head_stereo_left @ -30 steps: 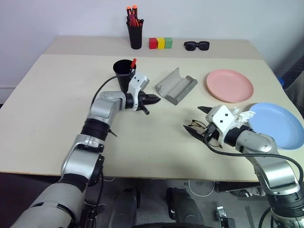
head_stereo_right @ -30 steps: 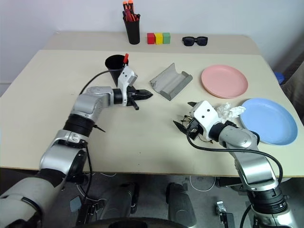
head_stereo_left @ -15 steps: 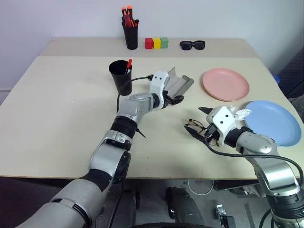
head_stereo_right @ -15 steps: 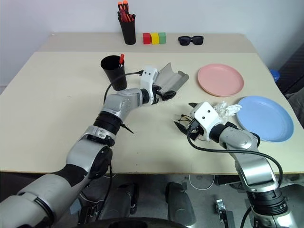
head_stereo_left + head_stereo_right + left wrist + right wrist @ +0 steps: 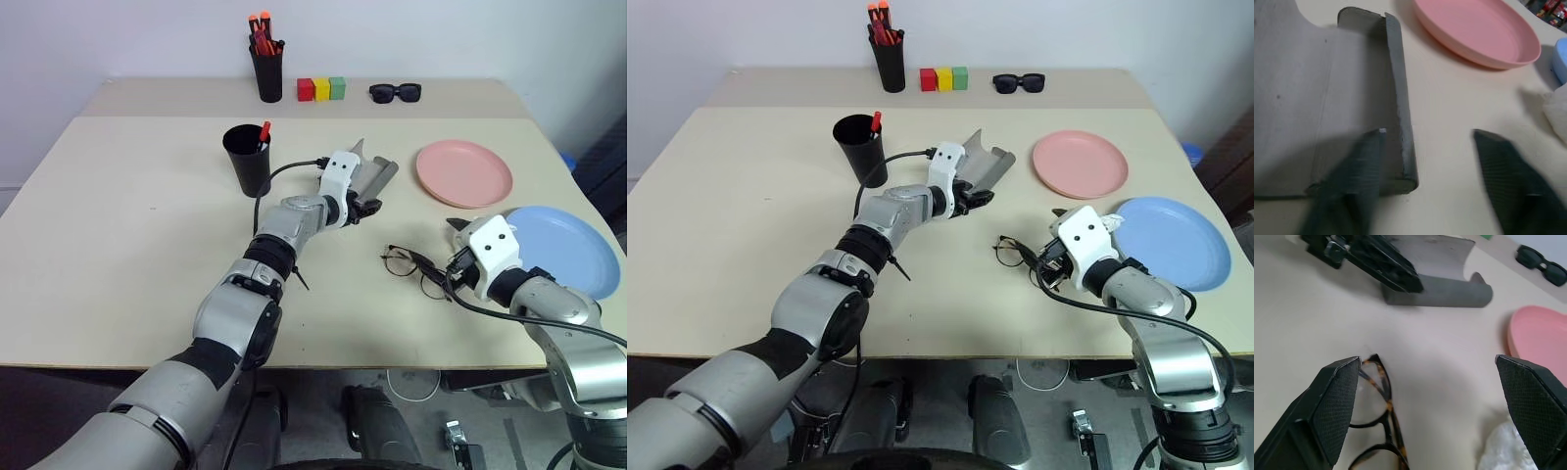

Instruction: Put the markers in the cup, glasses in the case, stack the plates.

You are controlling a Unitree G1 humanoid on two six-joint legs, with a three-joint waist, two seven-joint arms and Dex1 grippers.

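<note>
step: bracing case | left gripper (image 5: 1425, 161) part open, straddling near wall of open case (image 5: 364, 180) mid-table, holds nothing | right gripper (image 5: 1435, 406) wide open, empty, over glasses (image 5: 416, 268) toward right edge | risk: case skids, glasses snag

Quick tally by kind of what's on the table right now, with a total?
Plates: 2, pink plate, blue plate
Cups: 2, black cup, marker cup
Eyewear: 2, glasses, sunglasses
Case: 1
Blocks: 3
Crumpled tissue: 1
Total: 11
</note>
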